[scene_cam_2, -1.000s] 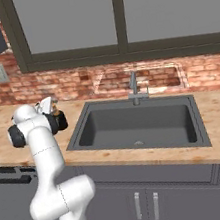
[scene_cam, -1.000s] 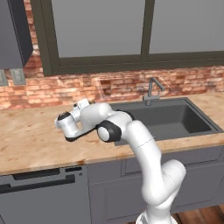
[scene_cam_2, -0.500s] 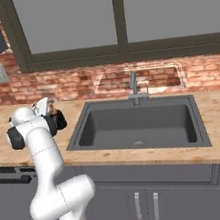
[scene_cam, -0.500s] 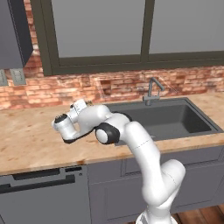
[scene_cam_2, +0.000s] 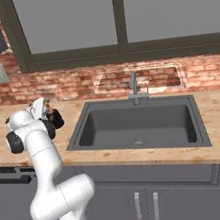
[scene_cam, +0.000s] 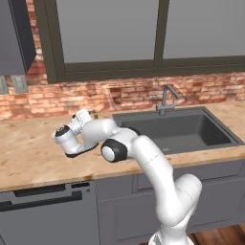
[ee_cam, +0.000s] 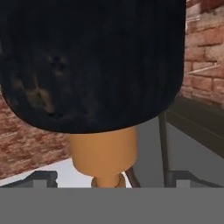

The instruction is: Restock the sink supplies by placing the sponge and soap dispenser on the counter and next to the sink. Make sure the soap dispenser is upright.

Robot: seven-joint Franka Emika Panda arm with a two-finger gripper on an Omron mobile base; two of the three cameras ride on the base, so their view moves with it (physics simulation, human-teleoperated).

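**Soap dispenser carried left of the sink, not yet set down**

The arm has drawn back a little to the left over the last second, taking its wrist further from the sink (scene_cam: 177,129) and closer to the near-left stretch of the surface (scene_cam: 28,153). The base views themselves have not shifted, so this is the arm's own move.

In the hand view the soap dispenser (ee_cam: 94,78) fills almost the whole picture: the black rounded part is large and close, and the orange-brown tapered part points toward the bottom edge. It sits so close to the camera that it appears to be held in the tool, though the fingertips are hidden and I cannot tell how wide the jaws stand. In the right base view a small dark shape with an orange fleck shows at the tool (scene_cam_2: 52,117), just left of the basin and above the surface.

Whether the bottle is upright in the room cannot be read from the rolled hand view. The wrist looks tilted sideways, so it probably needs turning before release.

The sponge is not visible in any view.

My judgement: the dispenser is in transit, and placement beside the sink is next.
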